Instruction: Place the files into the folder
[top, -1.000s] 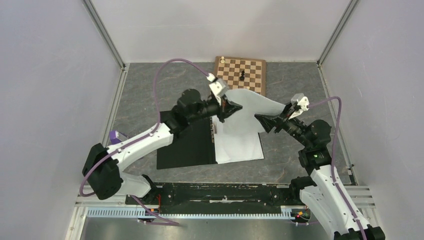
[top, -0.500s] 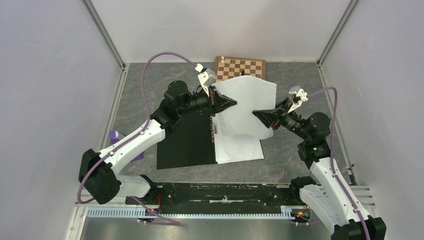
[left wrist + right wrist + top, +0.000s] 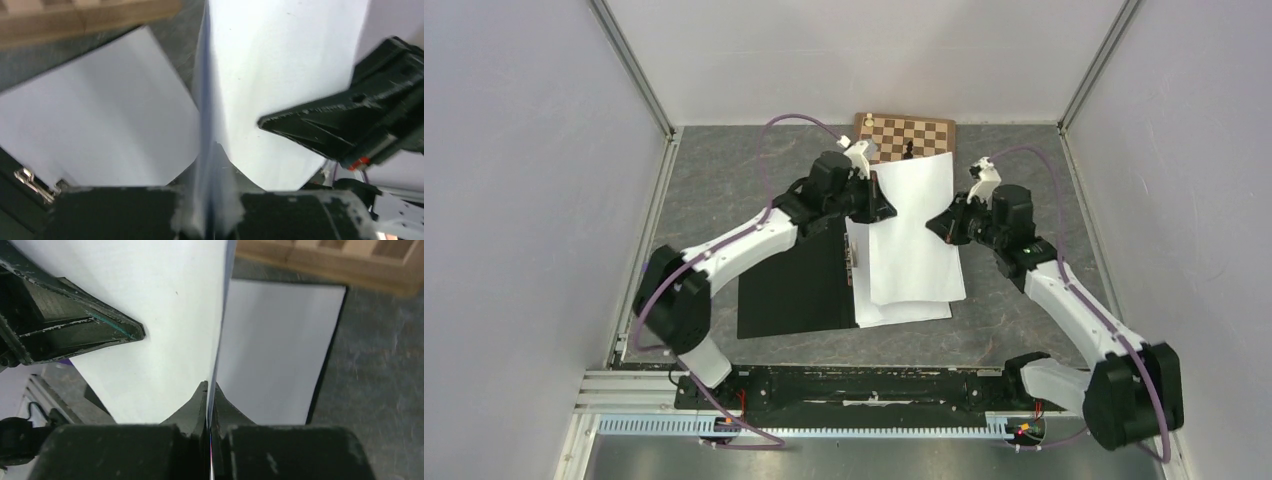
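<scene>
One white sheet of the files [image 3: 914,235] hangs between both grippers over the right half of the open folder [image 3: 794,290], whose black inside faces up. My left gripper [image 3: 884,208] is shut on the sheet's left edge, and my right gripper [image 3: 936,224] is shut on its right edge. In the left wrist view the sheet [image 3: 280,75] runs edge-on into the left gripper [image 3: 214,149]. The right wrist view shows the same sheet [image 3: 165,305] in the right gripper [image 3: 207,388]. Another white sheet [image 3: 904,310] lies flat on the folder beneath.
The wooden chessboard [image 3: 904,135] with a few pieces sits just behind the held sheet, at the far side of the grey table. The folder's metal spine clip [image 3: 851,260] lies by the sheets' left edge. White walls enclose the table on three sides.
The right gripper has shut on the sheet's right edge. Both grippers have come down, and the sheet, raised and bowed before, now hangs flatter over the folder.
</scene>
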`<state>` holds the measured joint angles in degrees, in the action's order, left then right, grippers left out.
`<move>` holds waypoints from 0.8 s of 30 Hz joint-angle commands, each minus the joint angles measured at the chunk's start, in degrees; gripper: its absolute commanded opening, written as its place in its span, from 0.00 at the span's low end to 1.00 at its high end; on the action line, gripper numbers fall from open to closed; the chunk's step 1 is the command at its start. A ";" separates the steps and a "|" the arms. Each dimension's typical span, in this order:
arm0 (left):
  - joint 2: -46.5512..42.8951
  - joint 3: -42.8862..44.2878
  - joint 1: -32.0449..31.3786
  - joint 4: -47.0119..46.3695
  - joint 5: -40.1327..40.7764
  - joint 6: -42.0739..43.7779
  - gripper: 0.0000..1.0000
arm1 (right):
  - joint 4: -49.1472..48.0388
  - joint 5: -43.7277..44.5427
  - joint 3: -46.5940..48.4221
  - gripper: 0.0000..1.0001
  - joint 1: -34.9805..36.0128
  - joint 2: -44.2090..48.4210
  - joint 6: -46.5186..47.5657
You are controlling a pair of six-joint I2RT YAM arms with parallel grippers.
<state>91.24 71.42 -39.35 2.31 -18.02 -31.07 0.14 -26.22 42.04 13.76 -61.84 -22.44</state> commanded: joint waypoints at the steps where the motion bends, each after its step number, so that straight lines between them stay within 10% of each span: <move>1: 7.32 3.12 -0.11 10.44 7.35 -6.94 0.02 | 7.48 13.21 1.52 0.00 4.06 -6.28 1.07; 10: 15.44 5.85 0.45 14.51 12.10 -6.41 0.04 | 3.45 19.24 0.56 0.00 7.95 -18.34 -0.85; 20: 9.93 3.63 2.03 18.01 15.37 -1.71 0.56 | 0.88 19.91 2.14 0.00 8.04 -25.01 0.69; 24: 1.39 -4.02 3.93 17.36 17.77 -2.83 0.59 | 0.91 19.57 3.62 0.00 8.13 -25.65 2.11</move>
<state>103.44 72.60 -37.12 19.31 -4.32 -34.87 3.64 -7.55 42.28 21.91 -87.26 -22.39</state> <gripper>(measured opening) 0.584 0.006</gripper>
